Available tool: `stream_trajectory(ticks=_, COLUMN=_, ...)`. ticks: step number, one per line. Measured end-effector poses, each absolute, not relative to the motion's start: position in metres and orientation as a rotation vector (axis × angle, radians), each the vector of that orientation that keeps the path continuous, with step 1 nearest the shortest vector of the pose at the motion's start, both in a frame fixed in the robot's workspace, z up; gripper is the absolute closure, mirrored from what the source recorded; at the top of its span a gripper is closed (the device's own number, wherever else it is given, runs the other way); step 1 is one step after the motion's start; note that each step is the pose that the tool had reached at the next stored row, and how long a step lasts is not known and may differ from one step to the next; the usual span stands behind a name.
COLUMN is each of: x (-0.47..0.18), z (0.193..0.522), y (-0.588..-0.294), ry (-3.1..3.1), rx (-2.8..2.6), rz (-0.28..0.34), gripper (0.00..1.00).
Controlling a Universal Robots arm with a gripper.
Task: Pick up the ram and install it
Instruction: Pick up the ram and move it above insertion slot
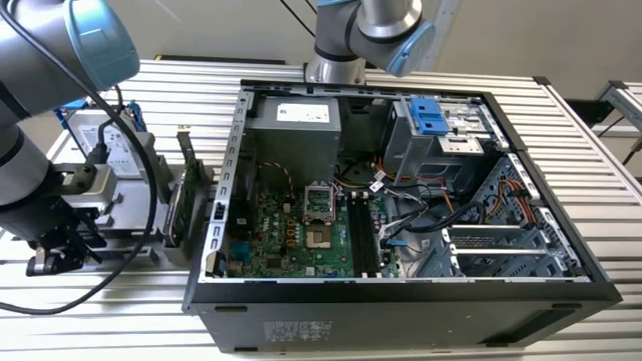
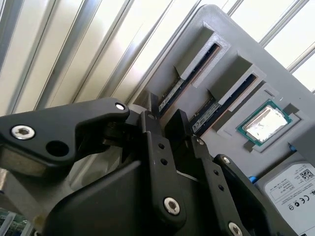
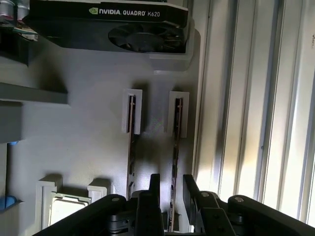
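Two ram sticks stand edge-on in slots of a grey holder (image 3: 74, 147) that lies at the exterior view's left, beside the open computer case. My gripper (image 3: 171, 183) sits low over the holder and straddles one ram (image 3: 175, 142), with a finger on each side and a narrow gap to both, so it is open. In the second wrist view the same ram (image 2: 172, 91) runs in between the fingers of the gripper (image 2: 164, 116). The other ram (image 3: 131, 142) stands free alongside. In the exterior view the gripper (image 1: 59, 256) hangs over the holder (image 1: 120, 199).
The holder also carries a graphics card (image 3: 106, 27), a processor (image 2: 266, 123) and a hard drive (image 2: 295, 182). The open case (image 1: 401, 289) holds the motherboard with its dark memory slots (image 1: 363, 233). The arm's base (image 1: 356, 37) stands behind the case.
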State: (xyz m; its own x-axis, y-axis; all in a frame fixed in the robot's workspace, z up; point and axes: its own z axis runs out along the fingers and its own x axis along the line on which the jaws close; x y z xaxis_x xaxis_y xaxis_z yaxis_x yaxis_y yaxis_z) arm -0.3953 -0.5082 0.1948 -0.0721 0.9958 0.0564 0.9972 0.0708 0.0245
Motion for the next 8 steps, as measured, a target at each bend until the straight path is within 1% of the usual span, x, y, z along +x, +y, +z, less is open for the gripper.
stream_trajectory(ticks=8, x=-0.3953, z=0.1948, y=-0.5085, ry=-2.281, rx=-2.123, rz=-0.088, gripper=0.0)
